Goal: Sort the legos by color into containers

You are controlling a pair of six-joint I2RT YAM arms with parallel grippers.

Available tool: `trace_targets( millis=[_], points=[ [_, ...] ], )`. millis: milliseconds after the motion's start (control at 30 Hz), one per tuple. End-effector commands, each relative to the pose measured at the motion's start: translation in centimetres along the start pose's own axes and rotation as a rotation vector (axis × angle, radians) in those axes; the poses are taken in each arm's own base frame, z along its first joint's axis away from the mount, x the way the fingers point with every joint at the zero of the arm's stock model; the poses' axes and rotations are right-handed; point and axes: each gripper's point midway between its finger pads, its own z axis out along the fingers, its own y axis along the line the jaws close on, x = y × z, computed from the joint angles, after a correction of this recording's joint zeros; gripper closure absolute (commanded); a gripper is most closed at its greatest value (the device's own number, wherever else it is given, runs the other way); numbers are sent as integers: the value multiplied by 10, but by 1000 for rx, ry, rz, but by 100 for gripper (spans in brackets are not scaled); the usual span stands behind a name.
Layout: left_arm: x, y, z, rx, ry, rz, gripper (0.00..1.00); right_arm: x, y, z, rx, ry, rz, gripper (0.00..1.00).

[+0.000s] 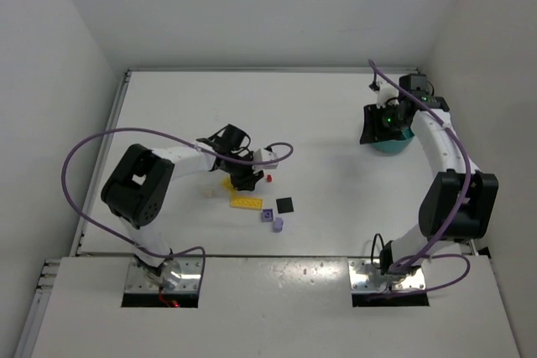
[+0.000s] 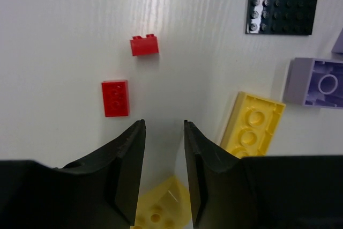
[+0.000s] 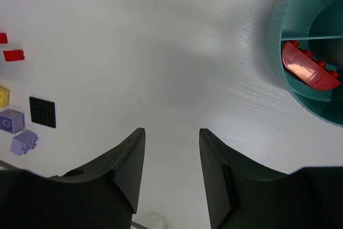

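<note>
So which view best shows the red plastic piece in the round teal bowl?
Right wrist: the red studded piece lies clear in a teal bowl compartment. Top view shows only the bowl's edge; left wrist, neither.

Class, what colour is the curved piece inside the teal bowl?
The curved piece is red; see the right wrist view.

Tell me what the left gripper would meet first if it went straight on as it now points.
Probably the small red brick, which sits just left of dead ahead; the flat red plate lies further aside. Depth is unclear.
</note>
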Motion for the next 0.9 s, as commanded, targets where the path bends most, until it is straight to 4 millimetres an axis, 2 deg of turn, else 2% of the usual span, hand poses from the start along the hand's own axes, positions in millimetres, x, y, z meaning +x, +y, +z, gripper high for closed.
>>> trace_targets(
  millis=[0, 33, 233, 267, 467, 733, 767, 867],
  points=[
    [-19, 19, 3, -61, -22, 49, 59, -18, 3, -5, -19, -40, -31, 54],
    [-24, 20, 3, -69, -24, 62, 59, -18, 3, -5, -19, -40, -31, 54],
    [-21, 28, 9, -71, 2, 52, 58, -18, 3, -5, -19, -40, -31, 54],
    [-28, 31, 7, -78, -6, 57, 57, -21, 5, -6, -26, -50, -35, 54],
    [-27, 37, 11, -71, 17, 55, 50, -18, 4, -4, -30, -33, -28, 54],
    [-24, 45, 12, -79, 35, 82, 50, -22, 6, -5, -37, -44, -31, 54],
    [-20, 40, 12, -57, 45, 71, 50, -22, 6, -5, -37, -44, -31, 54],
    [-26, 42, 15, -37, 33, 87, 50, -20, 7, -6, -39, -36, -28, 54]
  ],
)
